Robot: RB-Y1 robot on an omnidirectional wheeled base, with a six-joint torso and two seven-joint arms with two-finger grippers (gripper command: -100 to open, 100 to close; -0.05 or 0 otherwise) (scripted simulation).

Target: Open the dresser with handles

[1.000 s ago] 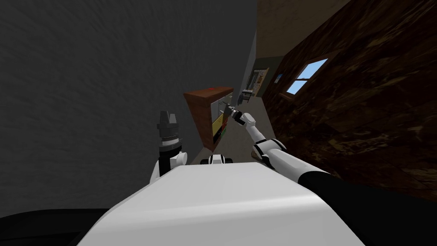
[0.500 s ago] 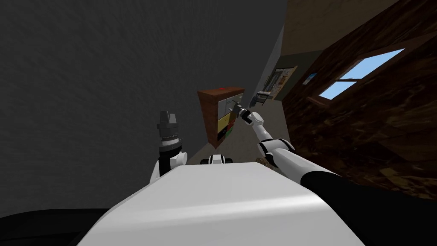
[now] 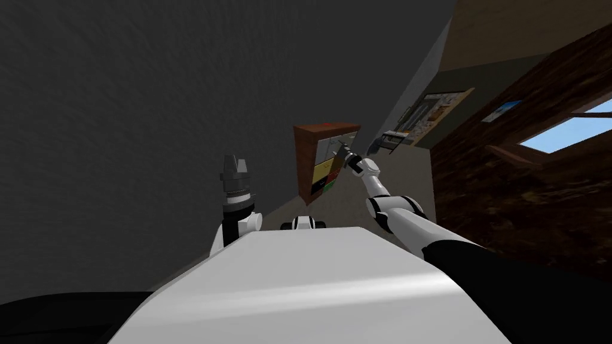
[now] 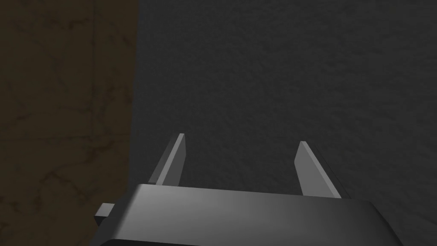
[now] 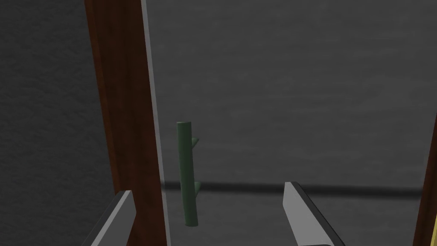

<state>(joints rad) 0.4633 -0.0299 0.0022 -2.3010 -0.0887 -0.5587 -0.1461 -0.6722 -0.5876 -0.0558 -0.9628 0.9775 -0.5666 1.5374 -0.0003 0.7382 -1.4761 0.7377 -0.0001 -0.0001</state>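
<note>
The dresser (image 3: 309, 160) has a brown frame and stands against the dark grey wall, with grey, yellow, red and green fronts. My right arm reaches out to its upper grey front, and the right gripper (image 3: 345, 150) is close to it. In the right wrist view the right gripper (image 5: 208, 188) is open. A green bar handle (image 5: 186, 171) stands on the grey front (image 5: 277, 106) between and ahead of the fingers, beside the brown frame post (image 5: 123, 106). My left gripper (image 3: 235, 162) is raised near my chest, and in its wrist view the left gripper (image 4: 241, 139) is open and holds nothing.
A dark grey wall (image 3: 119, 119) runs along my left. A dark wooden wall (image 3: 508, 197) with a window (image 3: 574, 128) lies to the right. A strip of floor (image 3: 352, 203) runs past the dresser toward a small dark piece of furniture (image 3: 391, 140) and a framed picture (image 3: 439, 110).
My head view has swung, so the dresser and window have slid to the right in the picture. The right gripper has stayed at the dresser's upper front. The left arm has not moved.
</note>
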